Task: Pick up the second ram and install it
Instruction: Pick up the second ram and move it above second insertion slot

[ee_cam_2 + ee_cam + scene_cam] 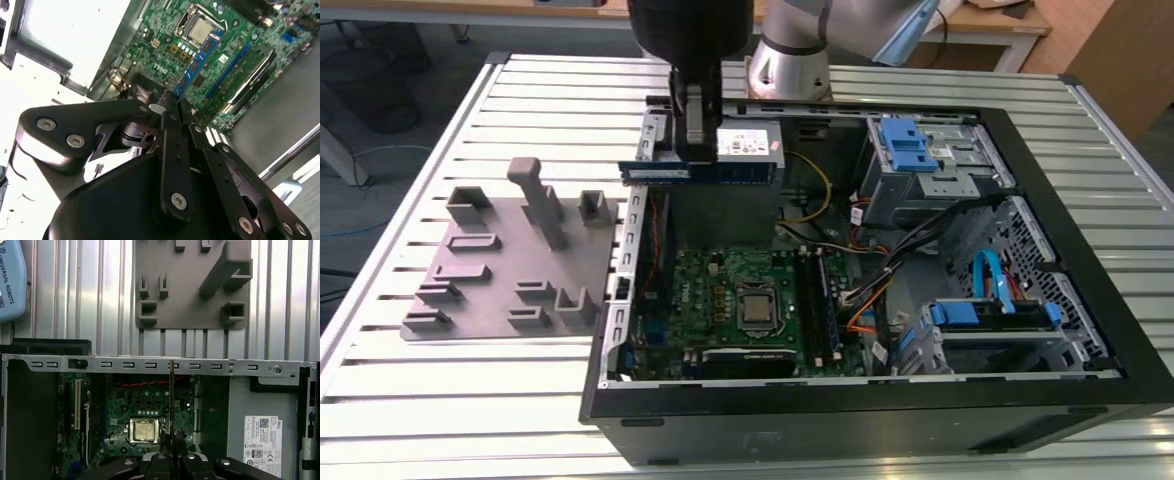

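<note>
A: Second ram [654,173] sits upper middle of the exterior view, level above the open computer case [881,425]. Why hold it so?

B: See, the gripper [699,155] pinches its middle, leaving both ends free, I'd guess, for seating. Case walls hem the circuit board [707,280]; overhead is open. The grey holder [507,260] lies clear at left.

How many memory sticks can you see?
2. One long blue-green memory board is held in the black gripper above the open computer case; one dark memory stick sits slotted into the green motherboard. More may be hidden.
</note>
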You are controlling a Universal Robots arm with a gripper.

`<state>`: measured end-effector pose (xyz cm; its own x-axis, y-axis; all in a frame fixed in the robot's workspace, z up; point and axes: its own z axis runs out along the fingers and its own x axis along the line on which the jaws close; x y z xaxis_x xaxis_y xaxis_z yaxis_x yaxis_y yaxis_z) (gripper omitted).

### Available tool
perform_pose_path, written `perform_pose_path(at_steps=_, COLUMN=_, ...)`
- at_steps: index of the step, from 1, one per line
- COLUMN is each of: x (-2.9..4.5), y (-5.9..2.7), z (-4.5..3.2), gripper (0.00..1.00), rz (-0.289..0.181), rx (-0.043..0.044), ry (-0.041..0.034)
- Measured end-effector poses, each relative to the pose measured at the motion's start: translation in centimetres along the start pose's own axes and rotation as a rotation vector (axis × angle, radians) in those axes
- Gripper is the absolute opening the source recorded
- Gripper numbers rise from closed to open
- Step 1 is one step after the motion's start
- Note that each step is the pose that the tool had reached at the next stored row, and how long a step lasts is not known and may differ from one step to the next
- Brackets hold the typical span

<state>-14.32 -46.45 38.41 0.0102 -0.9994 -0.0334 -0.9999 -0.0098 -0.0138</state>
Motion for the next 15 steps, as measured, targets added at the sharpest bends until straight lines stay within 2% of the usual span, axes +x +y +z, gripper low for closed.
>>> perform_pose_path(at_steps=15, x=0.01, y=-3.21, z=0.15, gripper=0.14, rz=0.000, rx=-0.0025, ry=-0.0001)
